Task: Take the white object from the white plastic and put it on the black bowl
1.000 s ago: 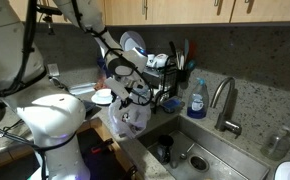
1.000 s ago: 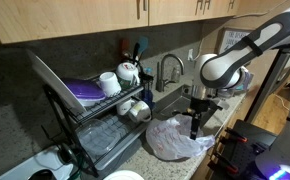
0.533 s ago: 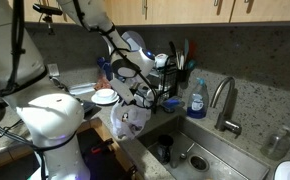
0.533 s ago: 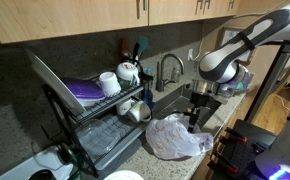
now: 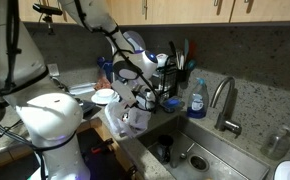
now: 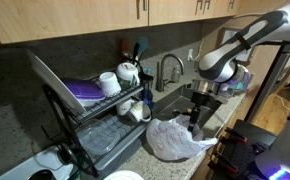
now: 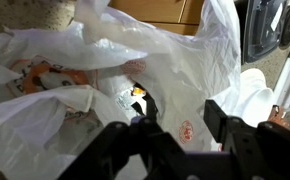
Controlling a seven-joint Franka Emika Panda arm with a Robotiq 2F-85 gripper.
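The white plastic bag (image 7: 105,70) fills the wrist view, creased and shiny, and lies on the counter by the sink in both exterior views (image 5: 125,120) (image 6: 175,138). Through a dark gap in its folds I see a small pale item (image 7: 135,93); I cannot tell whether it is the white object. My gripper (image 7: 185,128) hangs tilted over the bag (image 6: 195,118) (image 5: 135,100). Its fingers (image 7: 228,122) stand apart, with bag film and a red print showing between them. I cannot make out the black bowl.
A dish rack (image 6: 105,115) with cups and a purple plate stands beside the bag. A white plate (image 5: 103,97) lies behind it. The sink (image 5: 190,150), faucet (image 5: 223,100) and a blue soap bottle (image 5: 196,100) are close by.
The gripper has moved slightly sideways over the bag and the folds have shifted a little. The arm has also shifted and tilted a little.
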